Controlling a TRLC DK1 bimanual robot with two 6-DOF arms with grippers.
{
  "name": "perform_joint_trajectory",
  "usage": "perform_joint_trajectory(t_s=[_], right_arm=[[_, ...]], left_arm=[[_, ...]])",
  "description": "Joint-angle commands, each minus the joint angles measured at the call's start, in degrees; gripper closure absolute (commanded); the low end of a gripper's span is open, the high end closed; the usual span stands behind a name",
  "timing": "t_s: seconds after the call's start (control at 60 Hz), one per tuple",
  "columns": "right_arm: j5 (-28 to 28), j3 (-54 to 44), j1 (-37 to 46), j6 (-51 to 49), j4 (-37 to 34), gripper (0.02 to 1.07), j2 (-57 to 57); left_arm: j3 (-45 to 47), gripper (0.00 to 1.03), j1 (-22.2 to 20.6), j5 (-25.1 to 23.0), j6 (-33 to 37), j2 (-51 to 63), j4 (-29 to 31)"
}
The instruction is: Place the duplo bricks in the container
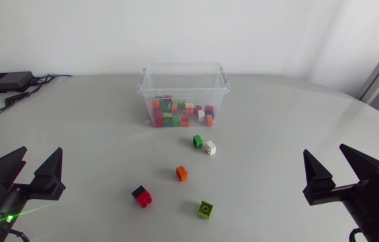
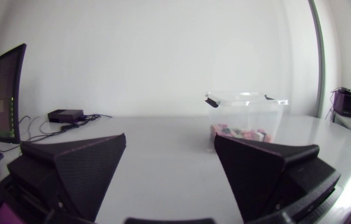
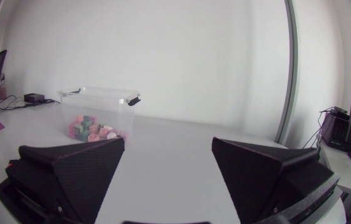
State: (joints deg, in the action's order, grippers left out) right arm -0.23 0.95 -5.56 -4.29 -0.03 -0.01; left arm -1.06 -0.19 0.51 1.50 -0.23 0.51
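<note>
The left gripper [image 1: 39, 150] and the right gripper [image 1: 324, 150] are matte black, each with two broad wedge-shaped fingers that taper to a point. In the wrist views the inner faces of the fingers show a fine woven grain. Both grippers stand with their fingers spread wide, and nothing is between them.

The container [image 1: 183, 91] is a clear plastic box. It is rectangular, has a thick rolled rim and no lid, and carries a dark clip at each end. It stands well ahead of both grippers, off to the inner side of each. A low heap of bricks [image 1: 181, 113] lies in its bottom: small glossy blocks in pink, green, orange, red and white.

Five more bricks lie loose on the smooth pale grey table [image 1: 95, 121], in the space between the two grippers and nearer to them than the container is.
- A green brick [image 1: 197, 140] and a white brick [image 1: 210, 148] sit just beside each other, closest to the container.
- An orange brick [image 1: 182, 173] lies apart from that pair.
- A red brick [image 1: 142, 196] with a black piece against it is the nearest one to the left gripper.
- A lime brick [image 1: 205, 210] with a round stud on top lies near the red one, on the right gripper's side of it.

Neither wrist view shows the loose bricks.
</note>
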Motion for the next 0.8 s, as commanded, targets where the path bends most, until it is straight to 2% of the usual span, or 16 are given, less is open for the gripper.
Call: perform_joint_trajectory(t_s=[0.0,0.333,0.5,0.617,0.783], right_arm=[[-0.30,-1.04,0.11,-0.19,-0.23,0.06,-0.34],[-0.21,-0.95,0.03,-0.19,-0.06,0.06,-0.43],[0.41,2.13,0.03,-0.36,-0.23,0.06,-0.25],[0.84,5.73,-0.33,-0.71,-0.49,0.06,2.21],[0.93,11.71,-0.33,-0.89,-0.49,0.06,12.32]], left_arm=[[0.97,0.04,-0.61,0.19,-0.44,-0.56,0.01],[0.88,0.04,-0.34,0.19,-0.27,-0.56,-0.25],[-2.54,0.04,-0.08,0.19,-0.09,-0.39,0.80],[-6.59,0.04,-0.25,0.19,-0.09,4.62,0.45],[-14.06,0.04,-1.48,0.19,-0.09,17.63,0.28]])
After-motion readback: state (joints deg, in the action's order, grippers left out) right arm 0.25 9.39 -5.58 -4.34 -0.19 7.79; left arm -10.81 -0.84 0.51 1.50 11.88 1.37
